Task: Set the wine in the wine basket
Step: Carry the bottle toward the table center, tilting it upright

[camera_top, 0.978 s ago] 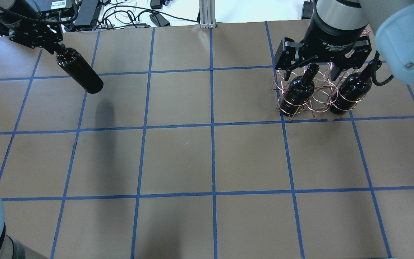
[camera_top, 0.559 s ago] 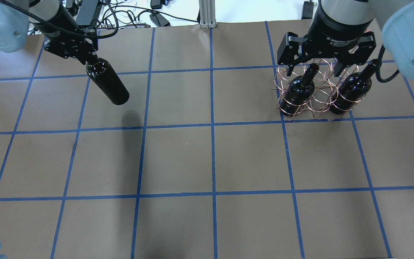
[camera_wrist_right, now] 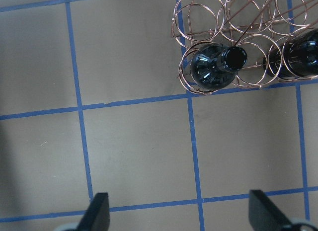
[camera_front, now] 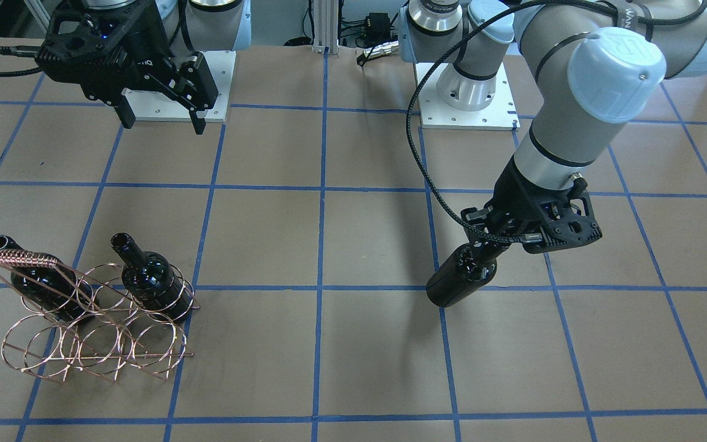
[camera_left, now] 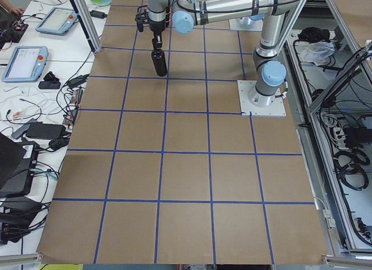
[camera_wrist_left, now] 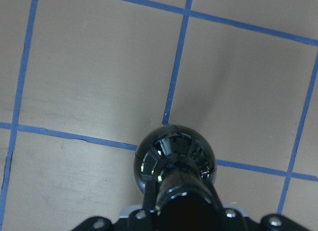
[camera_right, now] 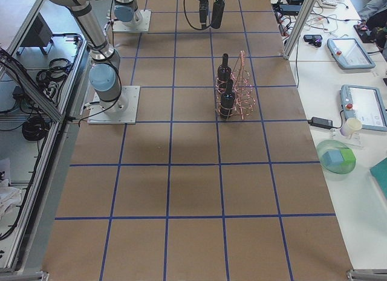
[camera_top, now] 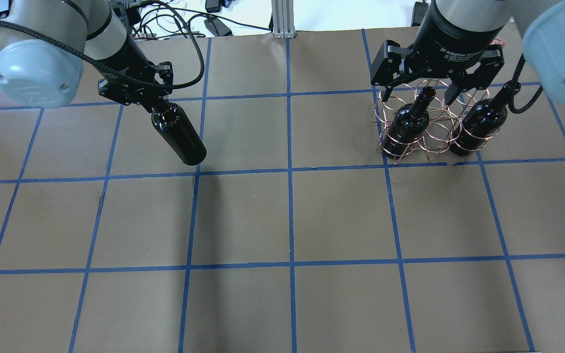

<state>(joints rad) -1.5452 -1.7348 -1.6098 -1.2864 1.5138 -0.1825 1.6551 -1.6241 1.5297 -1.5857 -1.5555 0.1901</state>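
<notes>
My left gripper (camera_top: 157,100) is shut on the neck of a near-black wine bottle (camera_top: 180,141), which hangs above the table's left half; it also shows in the front view (camera_front: 461,279) and the left wrist view (camera_wrist_left: 174,154). The copper wire wine basket (camera_top: 429,139) stands at the far right, also in the front view (camera_front: 89,350). Two more bottles (camera_top: 409,125) (camera_top: 481,125) stand in the end rings of its row on my side, with the ring between them unfilled. My right gripper (camera_top: 417,94) is open and holds nothing, high above bare table on my side of the basket (camera_wrist_right: 238,22).
Brown paper with a blue tape grid (camera_top: 290,171) covers the table. Cables and power bricks (camera_top: 174,22) lie past the far edge. The basket's tall handle (camera_front: 19,258) rises over its rings. Both arm bases (camera_front: 464,92) are on the robot's side.
My left arm has carried the bottle rightward and a little nearer, toward the table's middle. My right gripper stays open on my side of the basket, barely shifted.
</notes>
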